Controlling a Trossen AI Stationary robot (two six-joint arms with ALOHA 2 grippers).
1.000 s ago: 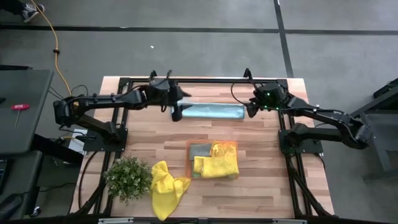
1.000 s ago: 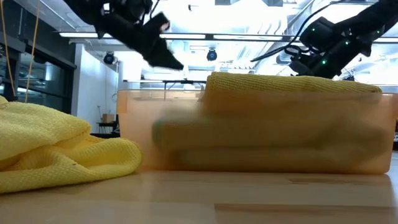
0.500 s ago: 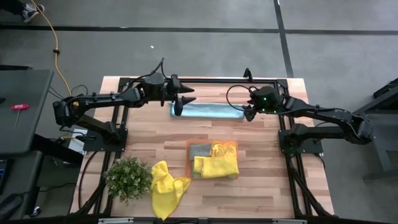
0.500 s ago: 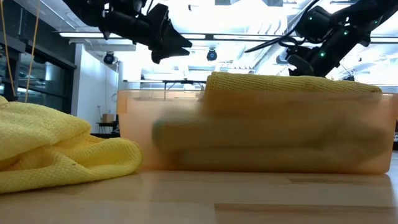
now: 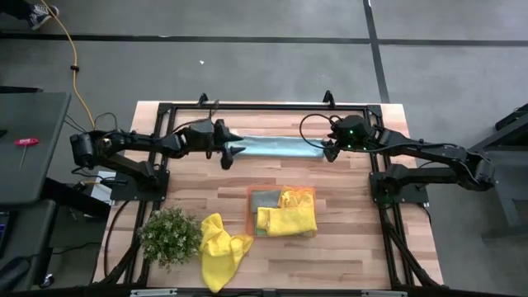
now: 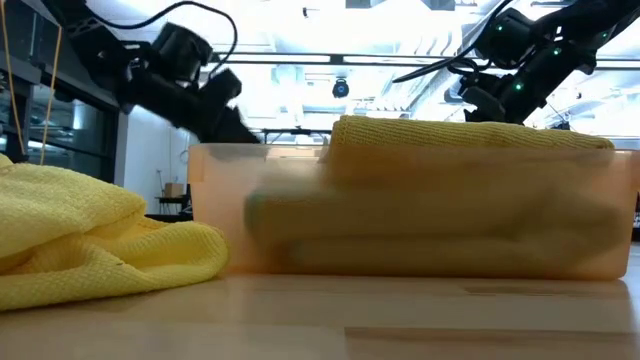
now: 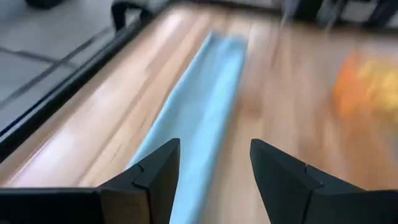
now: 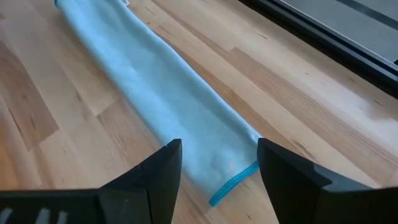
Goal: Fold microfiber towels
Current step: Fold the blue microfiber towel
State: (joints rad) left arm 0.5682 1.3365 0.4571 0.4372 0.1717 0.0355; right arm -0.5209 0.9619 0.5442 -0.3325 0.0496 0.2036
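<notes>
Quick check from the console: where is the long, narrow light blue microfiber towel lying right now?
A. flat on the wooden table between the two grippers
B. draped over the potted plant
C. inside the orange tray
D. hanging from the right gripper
A: the long light blue microfiber towel lies flat on the wooden table, with the left gripper at one end and the right gripper at the other, both open.

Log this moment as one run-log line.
stage: light blue towel folded into long strip | left gripper: open at its left end | right gripper: open at its right end | orange tray: holds folded towels
</notes>
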